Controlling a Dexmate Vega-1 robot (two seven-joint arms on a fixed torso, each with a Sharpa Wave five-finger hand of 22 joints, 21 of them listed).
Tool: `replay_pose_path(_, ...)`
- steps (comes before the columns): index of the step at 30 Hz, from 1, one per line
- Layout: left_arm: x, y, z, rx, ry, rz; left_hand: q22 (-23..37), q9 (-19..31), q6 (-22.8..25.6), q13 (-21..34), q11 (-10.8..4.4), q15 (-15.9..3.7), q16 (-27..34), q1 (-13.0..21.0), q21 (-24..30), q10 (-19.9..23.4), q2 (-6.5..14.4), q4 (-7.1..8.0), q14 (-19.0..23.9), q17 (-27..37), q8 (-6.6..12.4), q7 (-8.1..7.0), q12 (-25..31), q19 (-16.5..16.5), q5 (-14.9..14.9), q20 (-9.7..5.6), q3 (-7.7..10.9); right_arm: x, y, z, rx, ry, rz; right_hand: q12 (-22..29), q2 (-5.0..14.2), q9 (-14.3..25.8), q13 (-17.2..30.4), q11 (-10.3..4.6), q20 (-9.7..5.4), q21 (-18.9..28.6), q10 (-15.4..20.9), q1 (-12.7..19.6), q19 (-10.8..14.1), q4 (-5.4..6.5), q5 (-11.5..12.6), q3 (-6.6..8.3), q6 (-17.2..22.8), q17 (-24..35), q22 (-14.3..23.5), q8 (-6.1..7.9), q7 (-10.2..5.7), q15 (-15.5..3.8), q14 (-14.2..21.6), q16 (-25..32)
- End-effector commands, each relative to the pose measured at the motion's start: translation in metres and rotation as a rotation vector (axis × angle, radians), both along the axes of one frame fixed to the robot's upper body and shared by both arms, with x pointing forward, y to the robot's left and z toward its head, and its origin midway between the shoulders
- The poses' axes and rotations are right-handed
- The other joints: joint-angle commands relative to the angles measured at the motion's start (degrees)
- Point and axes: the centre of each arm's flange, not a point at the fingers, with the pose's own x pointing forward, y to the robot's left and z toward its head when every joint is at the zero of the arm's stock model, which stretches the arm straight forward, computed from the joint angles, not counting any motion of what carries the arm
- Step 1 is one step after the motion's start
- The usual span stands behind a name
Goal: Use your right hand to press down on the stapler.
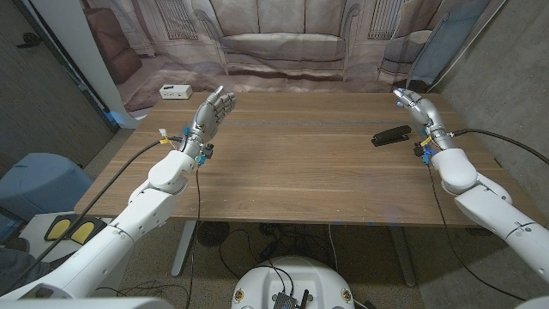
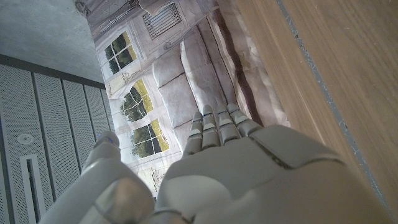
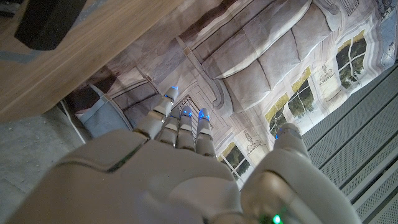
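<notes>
A black stapler [image 1: 391, 135] lies on the wooden table [image 1: 300, 163] near its right side, and a corner of the stapler [image 3: 46, 22] shows in the right wrist view. My right hand [image 1: 419, 109] hangs just right of the stapler and a little behind it, fingers together and stretched out, holding nothing and apart from the stapler. The same right hand [image 3: 180, 168] shows its straight fingers in its wrist view. My left hand [image 1: 213, 112] is raised over the table's far left part, fingers extended and empty; the left hand [image 2: 236, 168] looks the same in its wrist view.
A white power strip [image 1: 175, 91] lies at the table's far left corner. A printed backdrop [image 1: 283, 43] of a sofa and windows hangs behind the table. Cables run along both arms.
</notes>
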Motion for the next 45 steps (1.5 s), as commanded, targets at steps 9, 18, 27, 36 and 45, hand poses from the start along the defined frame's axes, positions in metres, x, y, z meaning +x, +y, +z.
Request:
replay_pose_path(9, 0.0010, -0.0091, -0.0025, 0.013, 0.014, -0.015, 0.1, 0.2, 0.9, 0.2, 0.22, -0.08, -0.2, 0.5, -0.3, 0.6, 0.0, -0.38, 0.5, 0.3, -0.07, 0.12, 0.0, 0.5, -0.1, 0.30, -0.03, -0.0047, -0.0150, -0.0009, -0.075, 0.002, -0.165, 0.3, -0.14, 0.2, 0.3, -0.72, -0.10, 0.1, 0.3, 0.8, 0.6, -0.14, 0.4, -0.03, 0.5, 0.0, 0.1, 0.27, -0.77, -0.30, 0.7, 0.2)
replay_pose_path(18, 0.0005, -0.0106, -0.0047, 0.010, 0.017, -0.014, 0.1, 0.2, 0.9, 0.2, 0.15, -0.11, -0.2, 0.6, -0.4, 0.7, 0.0, -0.40, 0.6, 0.3, -0.11, 0.09, 0.0, 0.5, -0.1, 0.35, -0.05, -0.0059, -0.0173, 0.0034, -0.187, 0.023, -0.277, 0.3, -0.13, 0.2, 0.3, -0.85, -0.20, 0.1, 0.3, 0.9, 0.6, -0.15, 0.5, -0.06, 0.5, 0.0, 0.1, 0.24, -1.06, -0.47, 0.7, 0.2)
replay_pose_path(27, -0.0012, -0.0128, -0.0063, 0.007, 0.017, -0.015, 0.2, 0.2, 1.0, 0.2, 0.19, -0.10, -0.2, 0.6, -0.6, 0.7, 0.0, -0.42, 0.6, 0.3, -0.15, 0.08, -0.1, 0.6, -0.1, 0.38, -0.07, -0.0046, -0.0185, 0.0048, -0.244, 0.032, -0.348, 0.2, -0.11, 0.2, 0.3, -1.32, -0.35, 0.0, 0.1, 0.8, 0.6, -0.09, 0.6, -0.12, 0.4, 0.0, 0.1, 0.12, -1.26, -0.75, 0.6, 0.1)
replay_pose_path(36, -0.0038, -0.0133, -0.0075, 0.006, 0.017, -0.011, 0.2, 0.2, 1.2, 0.2, 0.02, -0.12, -0.3, 0.6, -0.7, 0.8, 0.1, -0.44, 0.7, 0.3, -0.10, 0.08, -0.2, 0.6, -0.1, 0.52, -0.07, -0.0043, -0.0182, 0.0056, -0.303, 0.046, -0.416, 0.0, -0.30, 0.2, 0.3, -1.89, -0.36, -0.3, -0.1, 0.4, 0.0, 0.10, 0.6, -0.37, 0.2, 0.1, 0.1, -0.02, -1.91, -0.90, 0.4, 0.0)
replay_pose_path(45, -0.0061, -0.0126, -0.0093, 0.005, 0.023, -0.007, 0.2, 0.2, 1.3, 0.2, -0.03, -0.11, -0.3, 0.6, -0.8, 1.0, 0.2, -0.45, 0.8, 0.3, -0.11, 0.00, -0.2, 0.6, -0.1, 0.54, -0.04, -0.0021, -0.0162, 0.0038, -0.361, 0.077, -0.463, -0.4, -0.58, 0.1, 0.3, -2.80, -0.39, -1.1, -1.1, -0.2, -2.2, 0.33, 0.8, -0.71, -1.1, 0.2, 0.1, -0.61, -3.30, -1.24, -1.2, -0.7)
